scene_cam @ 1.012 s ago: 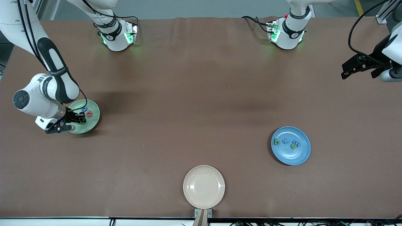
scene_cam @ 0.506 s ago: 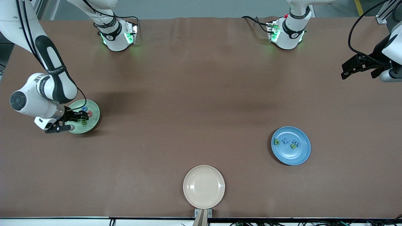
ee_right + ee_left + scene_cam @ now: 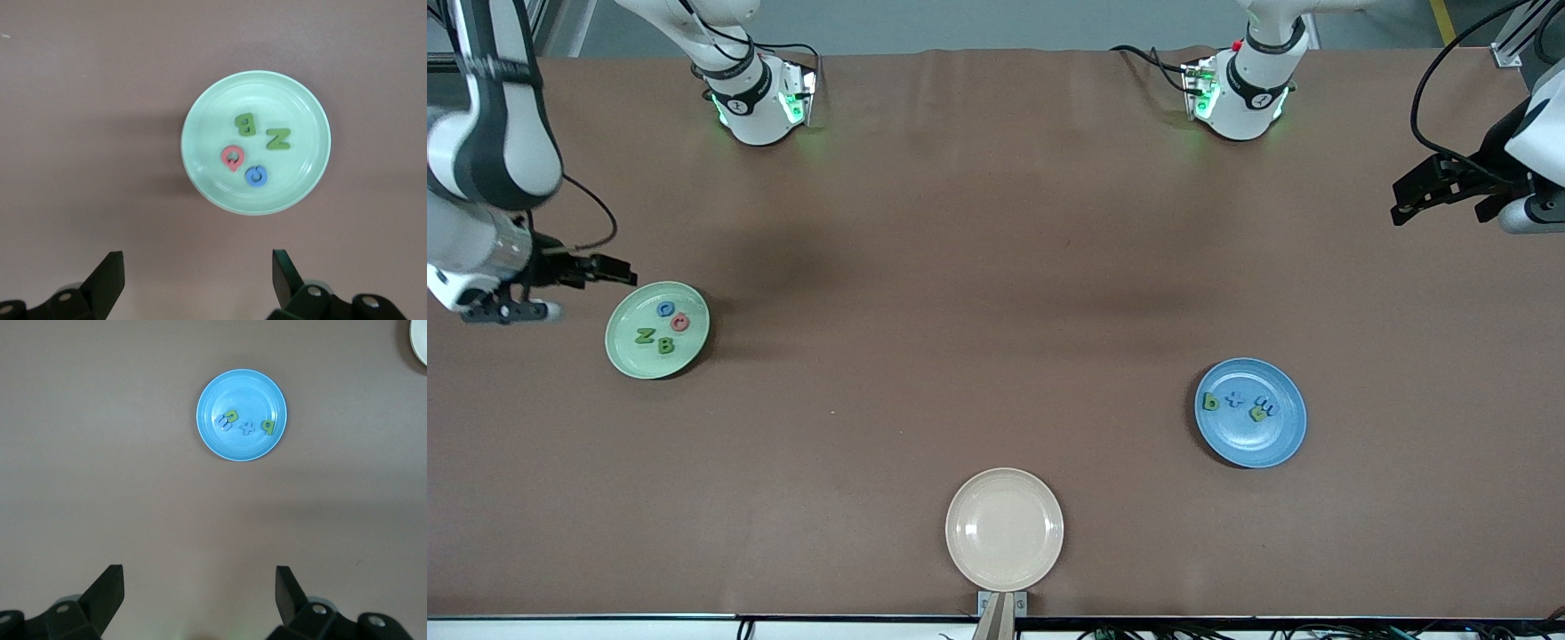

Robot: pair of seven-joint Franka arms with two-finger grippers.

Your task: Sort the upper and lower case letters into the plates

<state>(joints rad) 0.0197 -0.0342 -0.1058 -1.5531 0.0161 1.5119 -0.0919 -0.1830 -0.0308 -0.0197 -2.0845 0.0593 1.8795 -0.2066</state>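
Observation:
The pale green plate [image 3: 627, 311] [image 3: 293, 100] lies toward the right arm's end of the table. It holds a blue C [image 3: 665, 309] [image 3: 256, 176], a pink-red round capital [image 3: 680, 323] [image 3: 232, 158], a green Z [image 3: 644, 335] [image 3: 278, 139] and a green B [image 3: 665, 346] [image 3: 246, 124]. My right gripper [image 3: 616, 270] [image 3: 197, 260] hangs open and empty over the bare table just beside this plate. The blue plate [image 3: 1249, 444] [image 3: 241, 387] carries a green b [image 3: 1210, 402] [image 3: 268, 426], blue x [image 3: 1234, 399] [image 3: 247, 428], green n [image 3: 1259, 412] [image 3: 230, 417] and blue m [image 3: 1269, 407] [image 3: 223, 424]. My left gripper [image 3: 1403, 203] [image 3: 200, 572] waits open and empty, high over the left arm's end of the table.
An empty beige plate [image 3: 1004, 498] sits at the table edge nearest the front camera, midway between the two ends. A brown mat [image 3: 996, 267] covers the whole table between the plates and the arm bases.
My right gripper opened over the pale green plate, left the green Z lying in it, then rose and drew back off the plate toward the right arm's end. The left arm stayed still.

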